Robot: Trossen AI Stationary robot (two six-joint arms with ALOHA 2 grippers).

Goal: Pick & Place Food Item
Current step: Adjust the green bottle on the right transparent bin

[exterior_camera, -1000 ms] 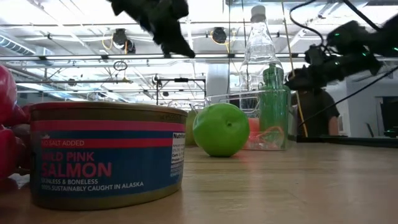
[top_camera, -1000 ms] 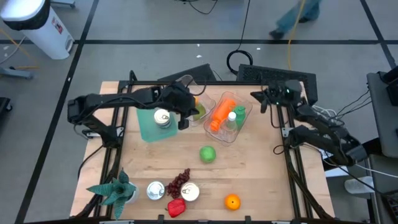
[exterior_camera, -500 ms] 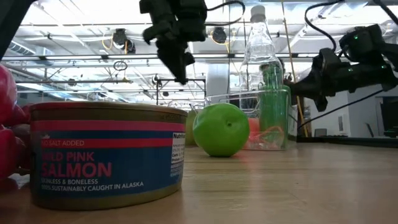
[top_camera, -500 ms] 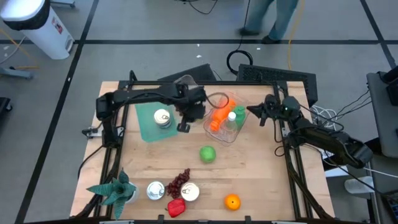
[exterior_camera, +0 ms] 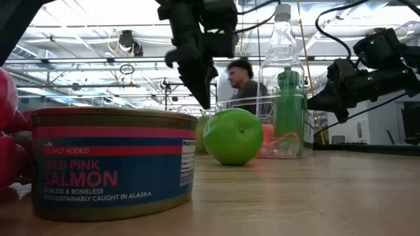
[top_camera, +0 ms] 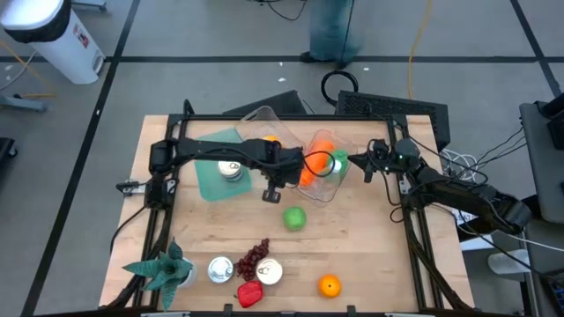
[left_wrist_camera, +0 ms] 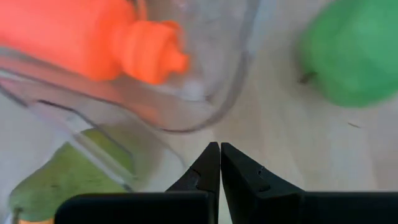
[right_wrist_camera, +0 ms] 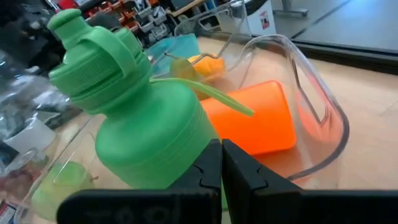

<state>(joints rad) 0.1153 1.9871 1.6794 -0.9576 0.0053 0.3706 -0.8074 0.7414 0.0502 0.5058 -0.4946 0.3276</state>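
The left gripper [top_camera: 272, 188] hangs above the wooden table [top_camera: 370, 255] with its two dark fingers [left_wrist_camera: 208, 169] pressed together and nothing between them. It sits just beside the near corner of the clear plastic bin [top_camera: 310, 188], with the round green apple [top_camera: 294, 218] on the bare wood a little way in front of it. In the left wrist view the apple [left_wrist_camera: 349, 53] lies ahead and to one side of the closed fingertips, apart from them.

The apple looks like the likeliest food item to pick, though the task sentence does not say which. It should handle as a firm, fairly light, smooth ball: stiff enough for a solid pinch, but waxy and round, so it can roll or squirt out of a shallow hold. The best hold is probably across its widest middle from above, jaws opened well first.

Inside the bin lie an orange plastic bottle [top_camera: 310, 164] and a green plastic bottle [top_camera: 338, 164]; a pale green pear [left_wrist_camera: 59, 182] shows through a second clear container beside it.

The right gripper [top_camera: 352, 161], fingers shut and empty, points at the green bottle from the bin's far side.

A tin can [top_camera: 230, 168] rests on a teal plate [top_camera: 207, 180].
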